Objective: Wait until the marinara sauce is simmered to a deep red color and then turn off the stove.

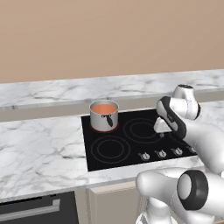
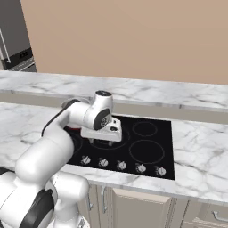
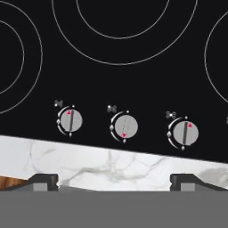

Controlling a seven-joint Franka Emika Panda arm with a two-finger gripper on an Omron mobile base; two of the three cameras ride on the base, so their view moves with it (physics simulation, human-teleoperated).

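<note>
Claw (image 3: 114, 181) wide open, empty, above stove (image 1: 131, 151) knobs; sauce (image 1: 104, 108) still orange-red; risk: turning the wrong knob (image 3: 124, 127).

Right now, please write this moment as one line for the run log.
marinara sauce: orange-red, in saucepan on rear-left burner | gripper: open, empty, above knobs at front of stove | middle knob pointer: down, neighbours up
</note>
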